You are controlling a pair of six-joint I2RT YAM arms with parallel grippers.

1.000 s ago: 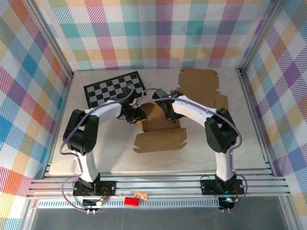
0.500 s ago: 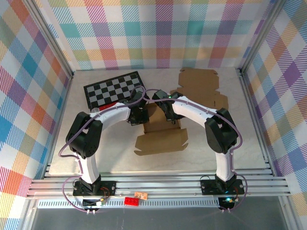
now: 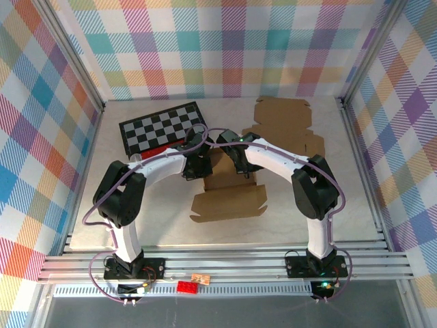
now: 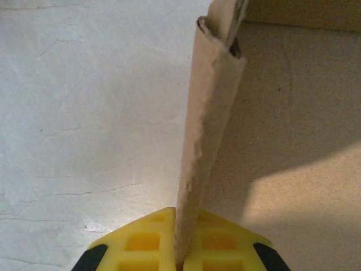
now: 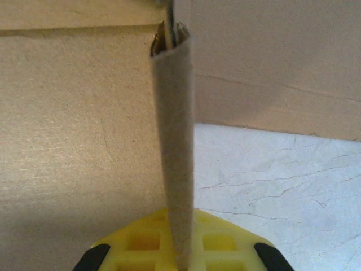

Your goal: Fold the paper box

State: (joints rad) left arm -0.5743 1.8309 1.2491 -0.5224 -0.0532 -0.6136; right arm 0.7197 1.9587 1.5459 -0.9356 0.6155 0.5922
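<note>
Pale marbled table (image 3: 150,219) inside plaid walls, checkerboard (image 3: 153,126) at 11 o'clock, spare cardboard flat (image 3: 283,119) at 1 o'clock. Paper box (image 3: 229,198) mid-table, its front flap lying flat toward 6. I read this as the side-wall step. Left gripper (image 3: 199,166) is pressed tight, pinching the doubled-over left side wall (image 4: 206,130) at the box's 9 o'clock. Right gripper (image 3: 239,166) clamps the right side wall (image 5: 175,141) at 3 the same way. Both walls upright. Next I'd want the walls creased firm, then the front flap raised without them springing back
</note>
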